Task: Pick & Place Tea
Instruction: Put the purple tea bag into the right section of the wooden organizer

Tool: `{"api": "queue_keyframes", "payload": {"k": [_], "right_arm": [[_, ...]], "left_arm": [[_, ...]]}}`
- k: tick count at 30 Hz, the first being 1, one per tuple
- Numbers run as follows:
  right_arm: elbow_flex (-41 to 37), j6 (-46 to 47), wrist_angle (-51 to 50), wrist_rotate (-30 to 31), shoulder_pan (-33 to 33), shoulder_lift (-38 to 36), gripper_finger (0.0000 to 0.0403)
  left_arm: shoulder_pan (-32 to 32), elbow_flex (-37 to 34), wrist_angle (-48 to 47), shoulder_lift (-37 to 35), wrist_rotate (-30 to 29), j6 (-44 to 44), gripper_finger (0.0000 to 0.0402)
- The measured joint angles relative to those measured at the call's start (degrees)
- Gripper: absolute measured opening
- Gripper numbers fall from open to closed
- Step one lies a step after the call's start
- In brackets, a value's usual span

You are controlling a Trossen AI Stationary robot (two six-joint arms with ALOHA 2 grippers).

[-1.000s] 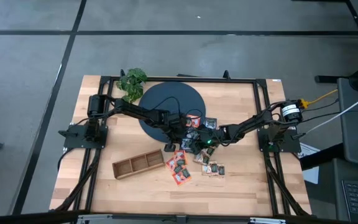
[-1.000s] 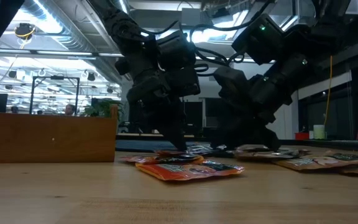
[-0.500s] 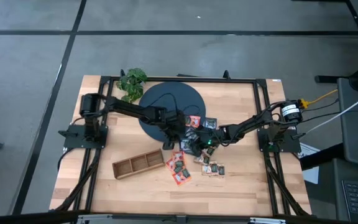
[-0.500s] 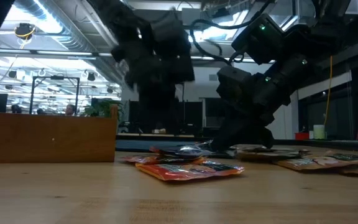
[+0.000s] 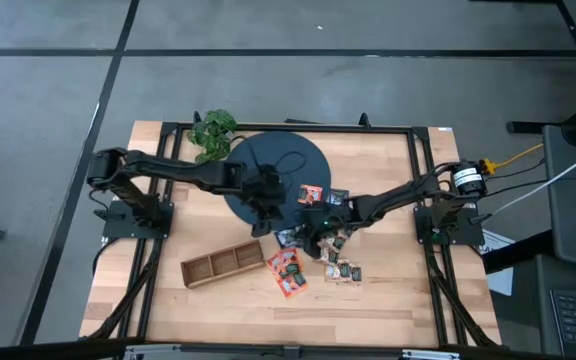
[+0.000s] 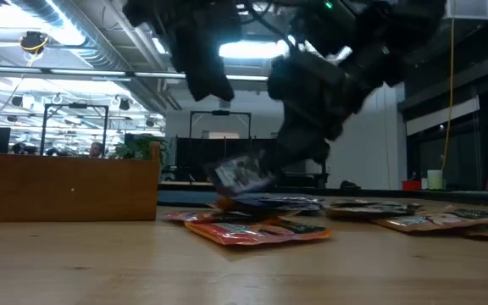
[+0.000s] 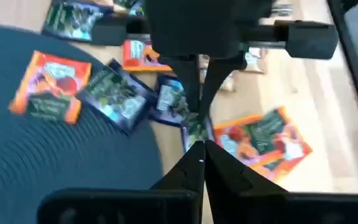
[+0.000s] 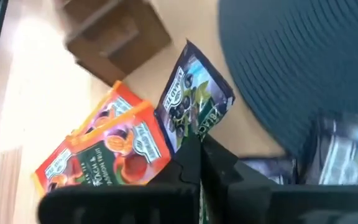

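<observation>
Right gripper (image 8: 197, 144) pinches glossy dark square sachet (image 8: 193, 103); left gripper (image 7: 199, 151) clenched, empty, over ribbed disc (image 7: 55, 162).

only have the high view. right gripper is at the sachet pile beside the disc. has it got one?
Observer: Yes. The right wrist view shows the right gripper shut on the corner of a dark sachet.
Operator: lifted, or dragging on the table?
Observer: Lifted. In the low view it hangs tilted, clear of the table.
Operator: left gripper?
Observer: The left gripper is shut, and I see nothing between its fingers. Its wrist view shows an orange sachet lying on the dark disc.
</observation>
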Motion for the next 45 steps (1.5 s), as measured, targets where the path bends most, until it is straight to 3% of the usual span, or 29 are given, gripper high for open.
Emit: {"api": "queue_keyframes", "payload": {"k": [7,20,28,35,45], "right_arm": [[9.68,-12.12,-12.89,2.97,0.49,-0.09,0.0003],[13.93,-20.56,-13.05,3.16,0.49,-0.11,0.0003],[15.5,-24.08,-12.3,4.66,0.49,-0.11,0.0003],[15.56,-25.31,-11.9,6.78,0.49,-0.11,0.0003],[15.56,-25.05,-11.42,6.76,0.49,-0.11,0.0039]], "left_arm": [[-1.95,-1.04,-6.47,-2.58,0.1,-4.85,0.0041],[-5.2,-1.06,-6.16,-2.21,-11.63,-8.02,0.0138],[-4.3,-1.06,-6.18,-2.21,-10.75,-10.22,0.0152],[-4.28,-1.06,-5.24,-2.21,-8.13,-11.71,0.013],[-4.28,-1.06,-3.34,-2.21,-5.67,-13.85,0.0007]]}}
